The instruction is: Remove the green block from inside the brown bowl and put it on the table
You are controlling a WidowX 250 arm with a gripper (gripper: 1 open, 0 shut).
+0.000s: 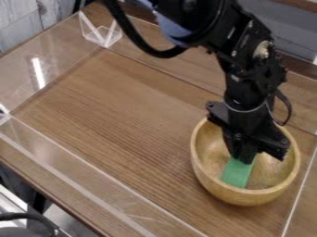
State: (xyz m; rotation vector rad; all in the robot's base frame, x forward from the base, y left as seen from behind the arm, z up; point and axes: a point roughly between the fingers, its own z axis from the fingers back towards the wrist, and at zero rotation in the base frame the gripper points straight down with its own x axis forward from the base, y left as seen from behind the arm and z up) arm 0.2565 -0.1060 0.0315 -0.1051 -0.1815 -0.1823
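The brown bowl (206, 163) sits at the right front of the table (111, 111). Inside it lies the green block (238, 173), leaning from the bowl's floor up toward the far side. My gripper (246, 154) reaches nearly straight down into the bowl from the black arm. Its two dark fingers are drawn together in front of the block's upper end, so that end is hidden. The block's lower end still rests on the bowl's floor.
Low clear acrylic walls (56, 153) edge the table on the left and front. A clear acrylic corner piece (102, 35) stands at the back left. The bowl is close to the right-hand wall. Broad bare wood lies to the left of the bowl.
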